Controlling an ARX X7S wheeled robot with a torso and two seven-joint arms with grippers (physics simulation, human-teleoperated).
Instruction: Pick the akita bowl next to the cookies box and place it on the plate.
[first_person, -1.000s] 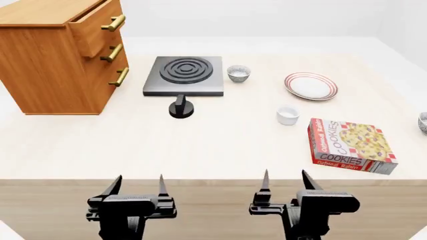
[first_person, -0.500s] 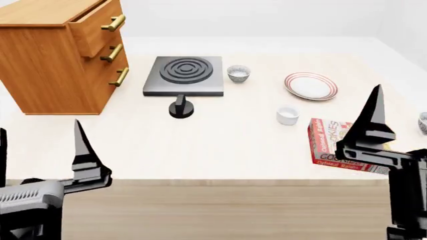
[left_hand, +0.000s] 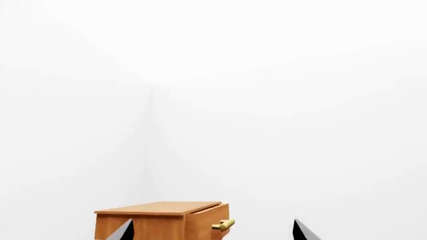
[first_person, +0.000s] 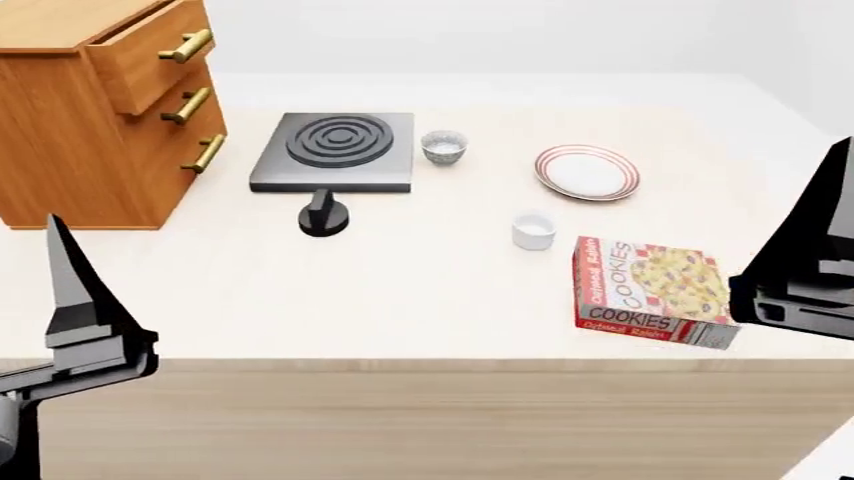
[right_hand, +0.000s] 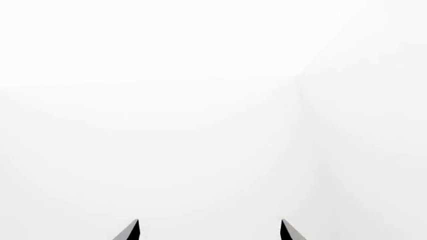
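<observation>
The cookies box (first_person: 651, 290) lies flat at the table's front right. Behind it the red-ringed white plate (first_person: 587, 172) is bare. The akita bowl next to the cookies box is hidden: my right arm's finger (first_person: 814, 250) rises at the frame's right edge and covers the spot right of the box. At the lower left one finger (first_person: 74, 300) of my left arm stands up. Both wrist views look over the table at white walls. My left gripper (left_hand: 213, 231) and my right gripper (right_hand: 209, 231) are open, their tips wide apart with nothing between.
A wooden drawer cabinet (first_person: 94, 110) stands at the back left, also in the left wrist view (left_hand: 160, 220). A black stove plate (first_person: 331, 150) with a knob (first_person: 322, 215) sits mid-table, a speckled bowl (first_person: 443, 147) beside it. A small white cup (first_person: 534, 231) stands near the box.
Both arms have risen and spread toward the frame's sides. The head view has shifted, so the table's things sit further left. The bowl at the right edge is now covered.
</observation>
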